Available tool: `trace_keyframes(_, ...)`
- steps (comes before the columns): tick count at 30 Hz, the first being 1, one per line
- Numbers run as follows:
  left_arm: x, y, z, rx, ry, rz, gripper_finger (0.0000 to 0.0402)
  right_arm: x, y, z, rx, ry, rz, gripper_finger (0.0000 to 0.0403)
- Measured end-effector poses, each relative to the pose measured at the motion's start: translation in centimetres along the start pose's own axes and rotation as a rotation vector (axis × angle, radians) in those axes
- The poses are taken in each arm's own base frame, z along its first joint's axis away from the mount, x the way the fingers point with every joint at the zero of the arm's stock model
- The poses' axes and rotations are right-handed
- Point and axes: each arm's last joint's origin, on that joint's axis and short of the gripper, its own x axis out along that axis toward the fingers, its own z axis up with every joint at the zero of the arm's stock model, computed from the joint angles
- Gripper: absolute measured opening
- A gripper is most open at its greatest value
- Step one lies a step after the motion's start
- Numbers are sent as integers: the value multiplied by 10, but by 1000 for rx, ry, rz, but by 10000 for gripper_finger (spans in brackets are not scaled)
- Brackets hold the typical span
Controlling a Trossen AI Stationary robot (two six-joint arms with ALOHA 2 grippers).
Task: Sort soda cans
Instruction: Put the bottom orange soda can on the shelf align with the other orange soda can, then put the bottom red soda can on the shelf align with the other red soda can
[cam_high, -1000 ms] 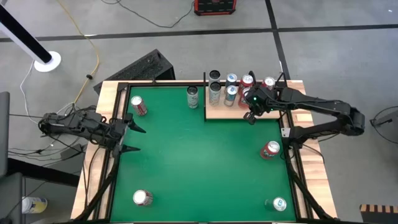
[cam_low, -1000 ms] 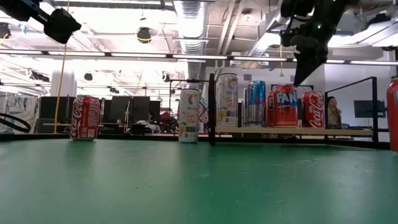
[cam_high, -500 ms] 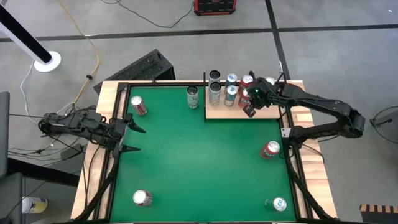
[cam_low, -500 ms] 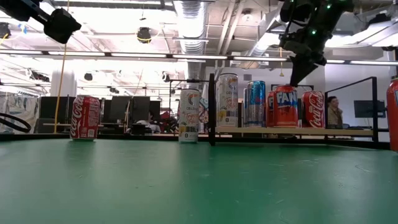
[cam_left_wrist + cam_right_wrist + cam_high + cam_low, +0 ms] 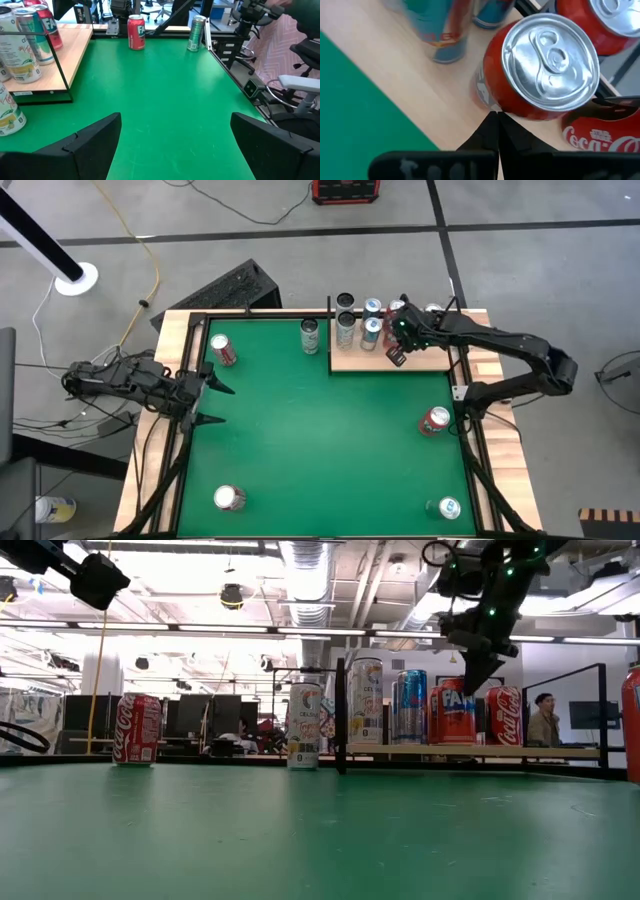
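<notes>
A wooden tray (image 5: pixel 350 362) at the table's far right holds several upright soda cans, red, teal and pale. My right gripper (image 5: pixel 397 357) is shut and hangs over the tray, its tips at the side of a red can (image 5: pixel 545 65), the red can lettered "FAN" in the low view (image 5: pixel 455 715). Loose cans stand on the green table: a red one (image 5: pixel 222 350), a pale one (image 5: pixel 310 335), a red one (image 5: pixel 434 421), one at the near left (image 5: pixel 229 498) and a teal one (image 5: pixel 448 507). My left gripper (image 5: pixel 218 404) is open and empty at the table's left edge. My right gripper's shut fingertips (image 5: pixel 492 125) slant down from the near side to the red can's wall just below its rim (image 5: pixel 487 102). I cannot tell whether they touch it. The can stands upright on the tray.
A dark upright divider (image 5: pixel 340 715) stands at the tray's left end. A raised dark frame (image 5: pixel 190 370) runs round the green table. The middle of the green surface (image 5: pixel 320 430) is bare. A person (image 5: pixel 545 720) sits in the room beyond the table.
My right gripper has gone toward the table's far edge and a little left, over the tray, up to the red can. It has stayed shut. No can has moved.
</notes>
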Motion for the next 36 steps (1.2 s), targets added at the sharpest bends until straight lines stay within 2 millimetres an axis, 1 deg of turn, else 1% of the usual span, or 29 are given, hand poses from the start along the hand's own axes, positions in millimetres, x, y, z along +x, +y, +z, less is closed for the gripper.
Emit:
trace_keyframes(4,0,0,0,0,0,0,360,2,-1,0,2,10,-19,23)
trace_keyframes(7,0,0,0,0,0,0,360,-2,-2,0,10,12,-19,21)
trace_keyframes(10,0,0,0,0,0,1,360,-17,-2,1,33,7,18,21)
trace_keyframes(13,0,0,0,-3,0,1,360,-36,3,-2,45,24,102,24)
trace_keyframes(16,0,0,1,-13,-6,0,360,-59,16,-6,49,-2,228,24)
trace_keyframes(19,1,-1,6,-60,-53,-10,360,-81,36,-16,17,-45,342,20)
trace_keyframes(21,5,-3,13,-75,-99,-85,360,-95,54,-26,-13,-77,404,20)
trace_keyframes(23,13,-8,19,-71,-120,-211,360,-109,74,-36,-45,-138,435,22)
trace_keyframes(27,37,-26,26,-69,-91,-425,359,-133,116,-57,-145,-317,465,25)
trace_keyframes(30,56,-50,27,-64,-8,-536,354,-142,142,-73,-209,-409,462,24)
trace_keyframes(33,68,-82,25,-27,99,-564,346,-143,160,-85,-261,-445,439,22)
trace_keyframes(36,71,-114,20,25,214,-504,338,-139,174,-92,-292,-446,425,23)
